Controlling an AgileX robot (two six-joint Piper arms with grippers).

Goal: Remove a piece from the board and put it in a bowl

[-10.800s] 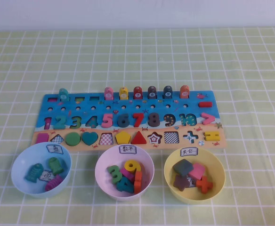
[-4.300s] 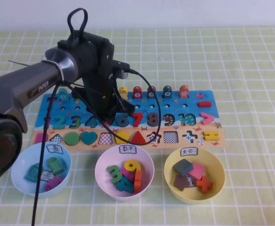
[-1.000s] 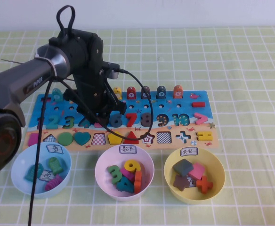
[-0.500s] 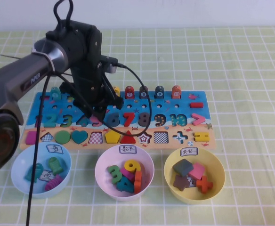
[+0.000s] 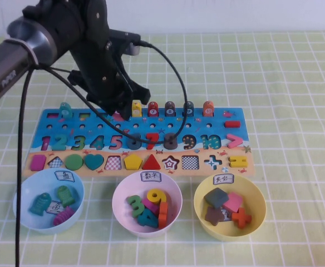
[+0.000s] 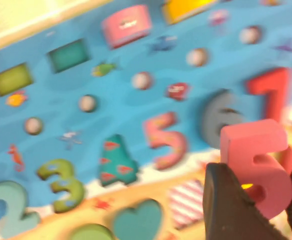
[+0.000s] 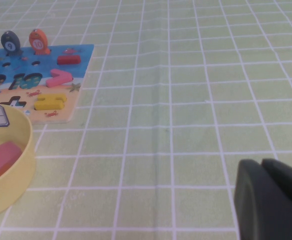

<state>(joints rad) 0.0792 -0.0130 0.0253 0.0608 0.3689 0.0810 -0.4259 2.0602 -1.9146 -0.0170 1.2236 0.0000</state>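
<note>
Left hand (image 6: 258,197) pinching the pink 5 (image 6: 256,165) above the board (image 5: 229,161) mid-desk, right hand (image 7: 268,202) pressed together over the desk's right side, pink bowl (image 5: 122,194) near the front edge.

From above on our own side we look down at the long blue-and-tan wooden puzzle board (image 5: 140,139), whole. Our left wrist camera hangs close over that board (image 6: 86,100), facing down onto its numeral row. Our right wrist camera sits low, well off the board's (image 7: 61,75) right end, sharing that corner
</note>
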